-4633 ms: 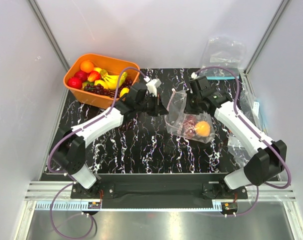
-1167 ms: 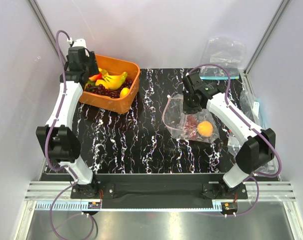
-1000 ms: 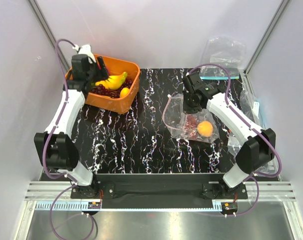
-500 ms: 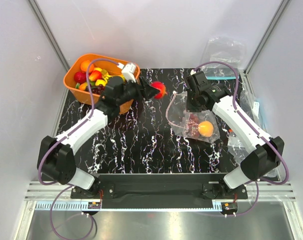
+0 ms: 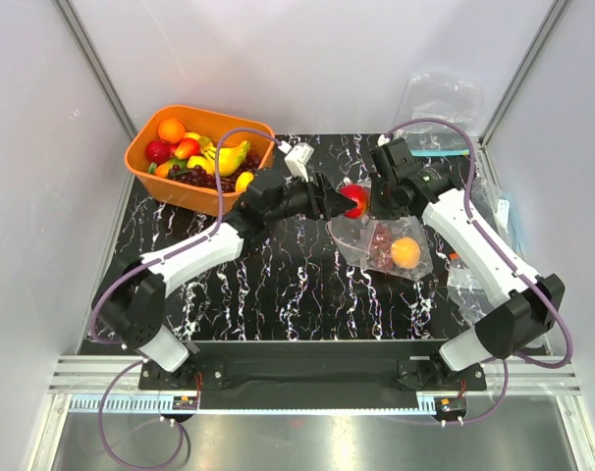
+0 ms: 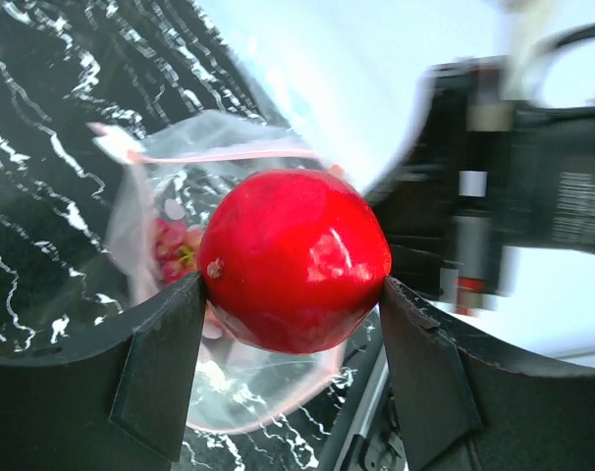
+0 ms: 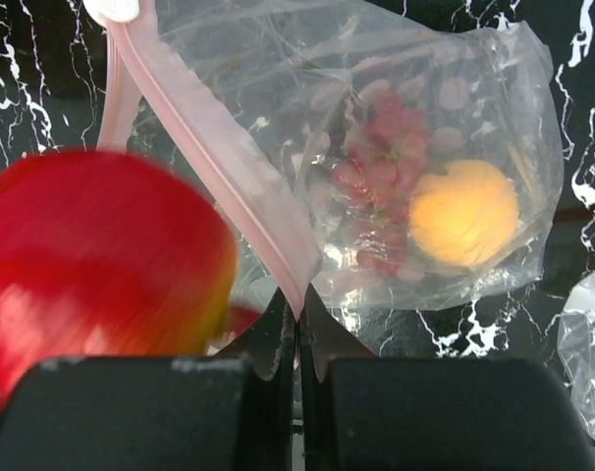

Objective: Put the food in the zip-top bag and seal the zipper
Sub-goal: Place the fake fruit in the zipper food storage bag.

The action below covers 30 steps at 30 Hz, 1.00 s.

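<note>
My left gripper (image 5: 354, 201) (image 6: 293, 294) is shut on a glossy red fruit (image 5: 355, 200) (image 6: 294, 258) and holds it at the open mouth of the zip-top bag (image 5: 381, 243) (image 7: 415, 167). My right gripper (image 5: 373, 204) (image 7: 298, 314) is shut on the bag's pink zipper strip (image 7: 224, 167) (image 6: 229, 155) and holds that edge up. An orange fruit (image 5: 405, 252) (image 7: 464, 212) and a pinkish-red grape cluster (image 5: 380, 240) (image 7: 381, 177) lie inside the bag. The red fruit (image 7: 96, 270) shows blurred at the left of the right wrist view.
An orange tub (image 5: 142, 182) at the back left holds an orange, red fruits, a banana bunch and dark grapes. Spare clear bags lie at the back right (image 5: 440, 103) and along the right edge (image 5: 474, 280). White walls close in on both sides.
My left arm picked a red fruit from the tub and swung right with it to the bag's mouth. The right gripper kept its hold on the zipper strip.
</note>
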{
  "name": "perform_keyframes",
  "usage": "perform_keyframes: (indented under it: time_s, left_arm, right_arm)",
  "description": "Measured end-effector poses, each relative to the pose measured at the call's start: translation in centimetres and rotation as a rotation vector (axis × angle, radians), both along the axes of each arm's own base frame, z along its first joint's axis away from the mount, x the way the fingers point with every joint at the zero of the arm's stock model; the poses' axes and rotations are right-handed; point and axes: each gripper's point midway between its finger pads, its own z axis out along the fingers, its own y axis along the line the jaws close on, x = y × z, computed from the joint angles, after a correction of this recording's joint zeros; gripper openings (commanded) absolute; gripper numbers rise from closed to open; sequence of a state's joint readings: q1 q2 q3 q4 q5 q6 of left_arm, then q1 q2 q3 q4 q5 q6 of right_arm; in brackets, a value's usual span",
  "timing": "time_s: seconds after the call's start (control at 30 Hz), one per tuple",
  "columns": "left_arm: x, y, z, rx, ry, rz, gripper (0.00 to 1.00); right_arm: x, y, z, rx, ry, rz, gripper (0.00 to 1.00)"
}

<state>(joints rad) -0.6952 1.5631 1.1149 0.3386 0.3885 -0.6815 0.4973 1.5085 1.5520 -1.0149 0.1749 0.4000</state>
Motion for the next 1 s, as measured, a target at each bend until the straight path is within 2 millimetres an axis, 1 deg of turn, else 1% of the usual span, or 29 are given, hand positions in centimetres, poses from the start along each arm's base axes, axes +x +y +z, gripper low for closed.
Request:
perform_keyframes:
  time_s: [0.13, 0.23, 0.37, 0.47, 0.53, 0.6, 0.63, 0.7, 0.73, 0.8, 0.87, 0.93, 1.0]
  left_arm:
    - [0.5, -0.5, -1.6, 0.026, 0.028, 0.009, 0.35]
    - [0.6, -1.0, -2.2, 0.036, 0.037, 0.01, 0.35]
    - [0.7, -2.0, -2.7, 0.044, 0.04, -0.001, 0.35]
    - [0.6, -2.7, -3.7, 0.079, 0.051, 0.005, 0.36]
    - [0.4, -3.3, -4.3, 0.108, 0.054, 0.004, 0.47]
    - [-0.1, -4.1, -4.7, 0.133, 0.052, -0.004, 0.61]
    - [-0.2, -4.4, -4.8, 0.141, 0.049, -0.006, 0.78]
    - [-0.5, -4.6, -4.9, 0.157, 0.042, -0.011, 0.86]
    - [-0.5, -4.6, -5.0, 0.166, 0.038, -0.008, 0.94]
    - [-0.2, -4.3, -5.4, 0.188, 0.034, 0.008, 0.98]
    - [0.1, -3.5, -5.8, 0.222, 0.033, 0.03, 0.99]
    - [0.4, -2.6, -5.6, 0.243, 0.029, 0.051, 0.99]
    - [1.0, -1.3, -4.8, 0.254, 0.013, 0.076, 0.99]
  right_arm:
    - [-0.3, -0.4, 1.1, -0.001, -0.022, -0.007, 0.0]
    - [-0.5, -0.6, 1.8, 0.0, -0.033, -0.009, 0.0]
    - [-0.5, -0.4, 2.4, 0.019, -0.045, 0.001, 0.0]
    - [-0.5, -0.2, 2.7, 0.029, -0.049, 0.007, 0.0]
    - [-0.5, 0.0, 3.0, 0.036, -0.052, 0.011, 0.0]
    - [-0.5, 0.0, 3.3, 0.039, -0.058, 0.011, 0.0]
    - [-0.5, 0.0, 3.4, 0.04, -0.061, 0.011, 0.0]
    - [-0.4, 0.0, 3.6, 0.041, -0.067, 0.01, 0.0]
    - [-0.4, -0.1, 3.7, 0.041, -0.068, 0.009, 0.0]
    - [-0.5, -0.1, 3.9, 0.043, -0.075, 0.008, 0.0]
    - [-0.6, -0.3, 4.3, 0.042, -0.089, 0.002, 0.0]
    - [-0.6, -0.6, 4.6, 0.039, -0.103, -0.005, 0.0]
    - [-0.7, -0.9, 4.9, 0.035, -0.114, -0.011, 0.0]
